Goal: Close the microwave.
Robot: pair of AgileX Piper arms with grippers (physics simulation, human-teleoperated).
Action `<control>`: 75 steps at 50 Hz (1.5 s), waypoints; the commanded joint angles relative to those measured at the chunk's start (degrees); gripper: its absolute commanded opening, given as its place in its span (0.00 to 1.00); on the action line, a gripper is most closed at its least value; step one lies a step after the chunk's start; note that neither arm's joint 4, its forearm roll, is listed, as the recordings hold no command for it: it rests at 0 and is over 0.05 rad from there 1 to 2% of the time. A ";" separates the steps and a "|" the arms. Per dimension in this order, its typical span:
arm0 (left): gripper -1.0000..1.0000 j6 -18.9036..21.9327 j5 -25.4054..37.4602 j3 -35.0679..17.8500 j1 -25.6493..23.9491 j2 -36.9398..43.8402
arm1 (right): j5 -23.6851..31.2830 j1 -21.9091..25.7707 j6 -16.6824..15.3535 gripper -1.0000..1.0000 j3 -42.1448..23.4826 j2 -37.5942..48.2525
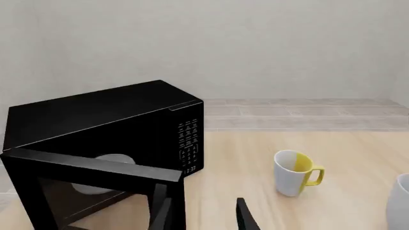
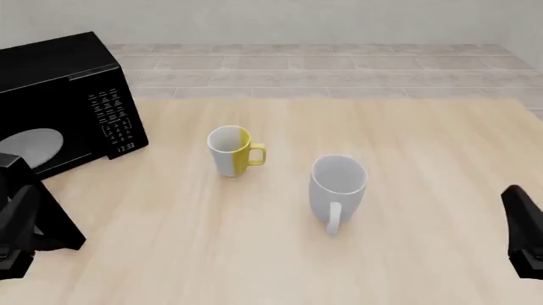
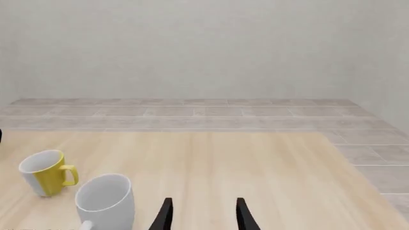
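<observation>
microwave (image 2: 63,82) — door open, tools apart

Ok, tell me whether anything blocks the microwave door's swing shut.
Nothing visible does. The microwave door stands open, with only bare table near it. The yellow-and-white mug and white mug stand off to the right.

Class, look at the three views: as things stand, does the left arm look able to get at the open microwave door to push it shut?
Probably yes. The left gripper sits right beside the open door of the microwave, with nothing between them. The yellow-and-white mug and white mug stand well off to the side.
</observation>
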 commanded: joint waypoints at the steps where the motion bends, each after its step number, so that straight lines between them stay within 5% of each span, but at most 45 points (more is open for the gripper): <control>1: 1.00 0.14 0.56 -0.47 -0.02 -0.01 | -1.46 0.42 -0.73 1.00 0.01 1.65; 9: 1.00 -0.31 1.00 -0.72 0.07 0.52 | -2.10 1.75 -1.08 1.00 0.04 2.51; 27: 1.00 0.65 -14.51 0.08 1.92 19.07 | -3.70 2.19 -1.26 1.00 0.04 4.14; 30: 1.00 1.00 -19.38 0.09 2.67 25.07 | -4.52 5.32 4.05 1.00 0.04 5.42; 34: 1.00 1.07 -20.29 0.09 3.02 26.32 | -1.83 3.65 1.52 1.00 0.04 2.40; 40: 1.00 0.82 -22.48 0.10 3.33 29.04 | -1.37 4.33 3.77 1.00 0.04 1.86; 75: 1.00 1.77 -42.65 0.10 4.77 52.20 | -2.04 4.20 4.10 1.00 0.05 2.96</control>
